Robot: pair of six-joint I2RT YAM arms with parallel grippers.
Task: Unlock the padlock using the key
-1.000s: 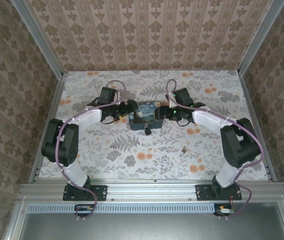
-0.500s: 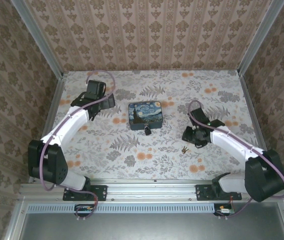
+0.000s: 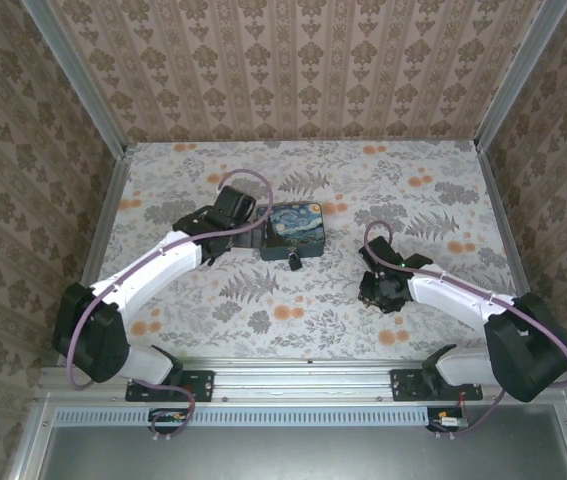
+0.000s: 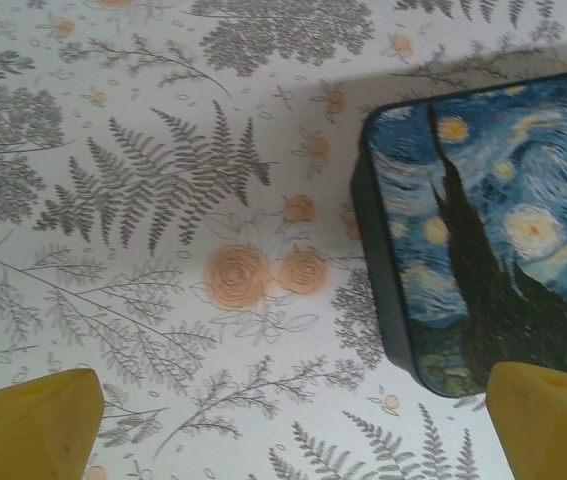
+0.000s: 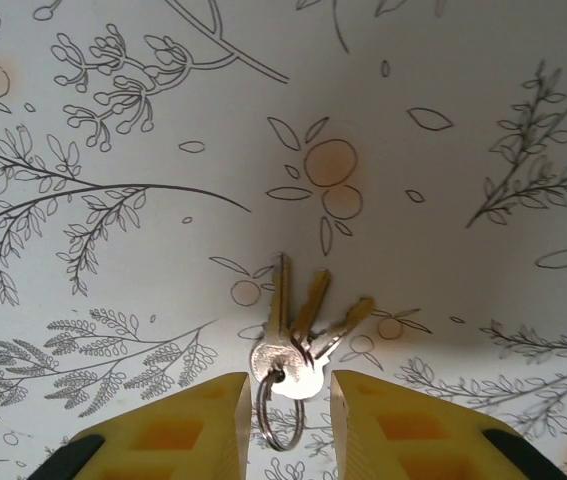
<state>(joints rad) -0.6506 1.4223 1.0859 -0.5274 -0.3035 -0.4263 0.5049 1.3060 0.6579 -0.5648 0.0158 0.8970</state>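
Fig.: top & wrist views. Blue swirl-painted box sat mid-table, small padlock at its near edge, details too small to read. L gripper hovered just beside the box's left side, fingers wide apart. R gripper pointed down over the key bunch on floral cloth, well apart from the box. Its fingers were narrowly apart, straddling the bunch's head end; can't tell if clamped.

The floral table is carrying a blue box near its centre; keys are lying nearer its front edge, rightward

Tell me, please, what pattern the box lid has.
The lid: blue swirls, yellow stars; left wrist view.
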